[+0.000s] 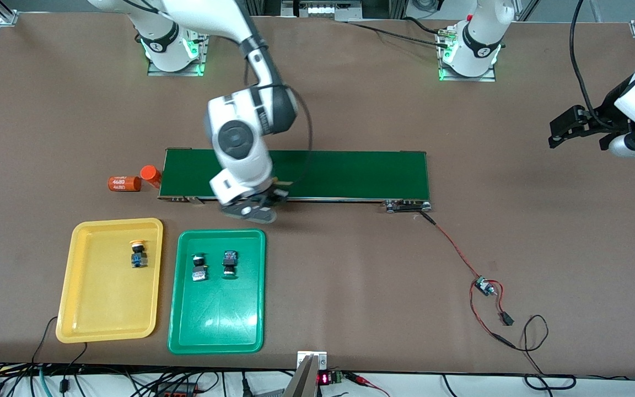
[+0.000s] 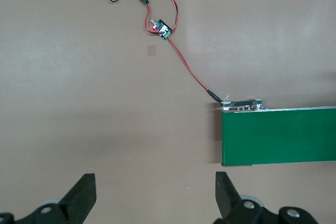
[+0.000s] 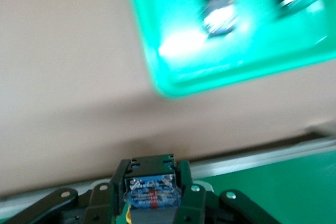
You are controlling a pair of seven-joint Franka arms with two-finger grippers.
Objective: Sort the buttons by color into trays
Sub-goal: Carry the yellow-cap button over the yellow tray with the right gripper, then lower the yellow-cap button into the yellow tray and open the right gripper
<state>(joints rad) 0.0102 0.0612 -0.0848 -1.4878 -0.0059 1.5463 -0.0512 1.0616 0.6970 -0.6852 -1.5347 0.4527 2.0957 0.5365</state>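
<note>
Right gripper clamps a button over the belt's near edge; left gripper, released, waits at the desk's end.

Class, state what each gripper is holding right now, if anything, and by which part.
The right gripper clamps a button by the sides of its blocky body. The left gripper is open and holds nothing.
</note>
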